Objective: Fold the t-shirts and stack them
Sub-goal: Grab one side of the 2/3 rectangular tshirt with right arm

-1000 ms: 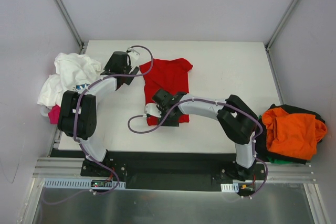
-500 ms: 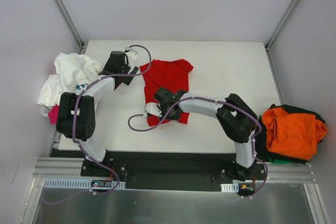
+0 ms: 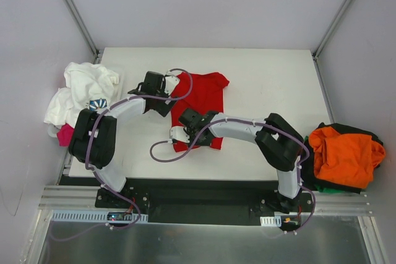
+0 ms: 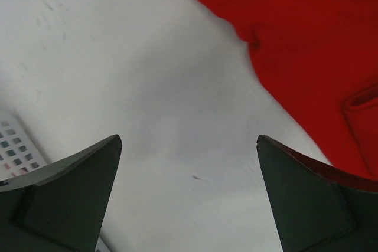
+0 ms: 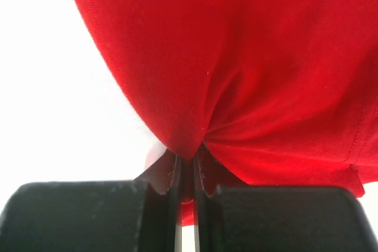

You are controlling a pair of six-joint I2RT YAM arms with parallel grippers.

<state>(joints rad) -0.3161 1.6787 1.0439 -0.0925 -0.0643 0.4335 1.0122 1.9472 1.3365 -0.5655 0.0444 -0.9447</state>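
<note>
A plain bright red t-shirt (image 3: 207, 94) lies on the white table (image 3: 272, 91), left of centre. My right gripper (image 3: 189, 119) is at its near hem and is shut on a pinched fold of the red cloth (image 5: 248, 57). In the right wrist view the cloth bunches into the closed jaws of that gripper (image 5: 188, 157). My left gripper (image 3: 168, 98) is at the shirt's left edge. Its fingers stand wide open over bare table, with nothing between them (image 4: 189, 143). The red t-shirt's edge (image 4: 307, 45) passes just beside the right fingertip (image 4: 283, 163).
A heap of white t-shirts (image 3: 80, 88) hangs over the table's left edge, with a blue-printed patch (image 3: 97, 104) and pink cloth (image 3: 64, 134) below it. An orange t-shirt (image 3: 343, 153) lies on dark green cloth (image 3: 322, 185) off the right edge.
My right gripper has shut on the red shirt's near hem, bunching it. My left gripper has moved right from the table's left part to the shirt's left edge, still open.
</note>
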